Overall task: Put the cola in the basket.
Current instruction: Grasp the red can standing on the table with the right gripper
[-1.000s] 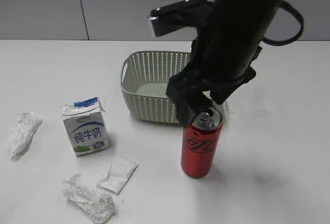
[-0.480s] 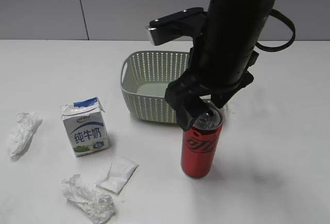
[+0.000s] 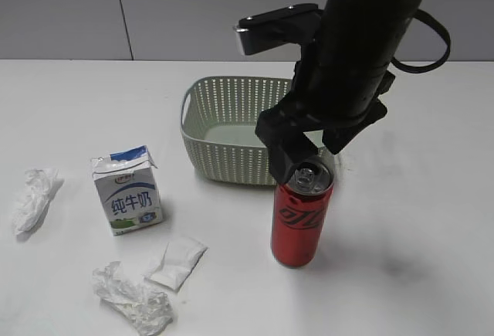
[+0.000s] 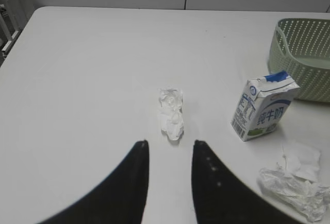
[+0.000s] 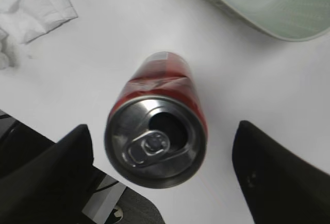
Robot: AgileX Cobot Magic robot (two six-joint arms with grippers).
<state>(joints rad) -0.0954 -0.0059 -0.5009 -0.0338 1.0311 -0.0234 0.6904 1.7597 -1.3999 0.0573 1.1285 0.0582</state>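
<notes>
Red aluminium cola [image 3: 301, 216] stands beside perforated plastic basket [image 3: 224, 131].

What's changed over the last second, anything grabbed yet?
Only the right arm moved: it shifted slightly rightward in the exterior view above the cola. The right gripper is open with its fingers either side of the can top, not touching. Cola, basket and milk carton stayed put.

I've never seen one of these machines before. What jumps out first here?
A tall red cola can, its top already opened, stands upright just in front of a pale green basket. The big black right arm's hand hangs directly above it, fingers open on either side. Left of the can sits a milk carton.
</notes>
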